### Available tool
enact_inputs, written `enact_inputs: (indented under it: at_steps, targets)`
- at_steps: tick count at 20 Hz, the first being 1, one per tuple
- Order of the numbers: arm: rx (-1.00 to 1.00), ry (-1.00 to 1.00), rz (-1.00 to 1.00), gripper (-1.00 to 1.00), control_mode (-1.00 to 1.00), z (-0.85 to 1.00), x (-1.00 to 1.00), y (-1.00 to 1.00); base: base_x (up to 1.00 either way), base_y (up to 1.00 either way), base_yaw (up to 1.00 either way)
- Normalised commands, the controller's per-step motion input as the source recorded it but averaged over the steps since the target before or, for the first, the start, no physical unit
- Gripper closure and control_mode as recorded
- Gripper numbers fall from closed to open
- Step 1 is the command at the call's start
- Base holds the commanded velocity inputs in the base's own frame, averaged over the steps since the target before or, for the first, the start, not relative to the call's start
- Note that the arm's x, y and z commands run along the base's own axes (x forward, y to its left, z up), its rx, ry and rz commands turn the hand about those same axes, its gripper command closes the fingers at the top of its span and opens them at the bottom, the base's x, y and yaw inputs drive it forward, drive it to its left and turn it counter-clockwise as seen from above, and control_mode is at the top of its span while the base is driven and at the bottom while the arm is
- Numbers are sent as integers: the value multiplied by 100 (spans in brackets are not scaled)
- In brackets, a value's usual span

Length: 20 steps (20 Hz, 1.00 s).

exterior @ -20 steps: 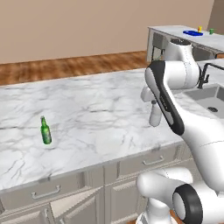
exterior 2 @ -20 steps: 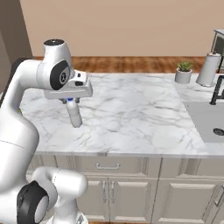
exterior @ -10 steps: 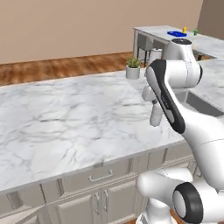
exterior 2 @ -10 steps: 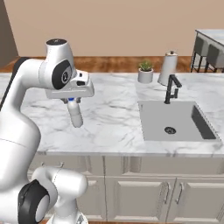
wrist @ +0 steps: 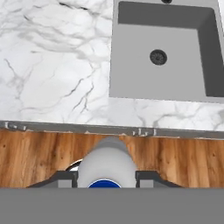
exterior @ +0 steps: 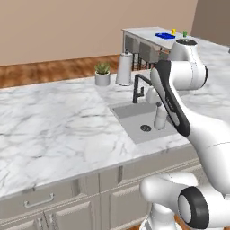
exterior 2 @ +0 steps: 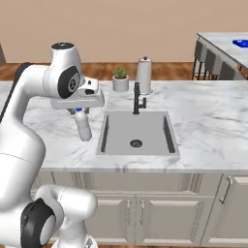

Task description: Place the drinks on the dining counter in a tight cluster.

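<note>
Left base view: the arm stands over a marble counter [exterior: 54, 117] with a grey sink [exterior: 143, 123] and a black tap [exterior: 139, 87]. The gripper [exterior: 158, 104] points down, clamped on a clear bottle [exterior: 160, 117] that appears in front of the sink's right side. Beyond the tap stand a small potted plant [exterior: 102, 74] and a paper towel roll [exterior: 124, 68]. Far right, the dining counter [exterior: 155, 38] carries a blue item [exterior: 164, 35], a yellow item [exterior: 174, 31] and a green item [exterior: 184, 33], too small to identify.

Right base view: the gripper [exterior 2: 80, 112] holds the bottle [exterior 2: 83, 127], blue cap up, over the floor in front of the counter [exterior 2: 213, 126], left of the sink [exterior 2: 136, 131].

Hand view: the fingers [wrist: 64, 178] grip the bottle [wrist: 107, 164] on both sides, above the wooden floor [wrist: 39, 157] just off the counter's near edge
</note>
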Motion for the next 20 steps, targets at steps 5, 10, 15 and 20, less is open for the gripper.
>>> enact_inputs:
  at_steps: [5, 10, 15, 20]
  targets:
    - [0, 0, 0, 100, 100, 0, 0, 0, -4, -100, -10]
    - [0, 0, 0, 100, 100, 0, 0, 0, -6, -100, -22]
    - [0, 0, 0, 100, 100, 0, 0, 0, 0, -100, -23]
    - [0, 0, 0, 100, 100, 0, 0, 0, 11, -100, -9]
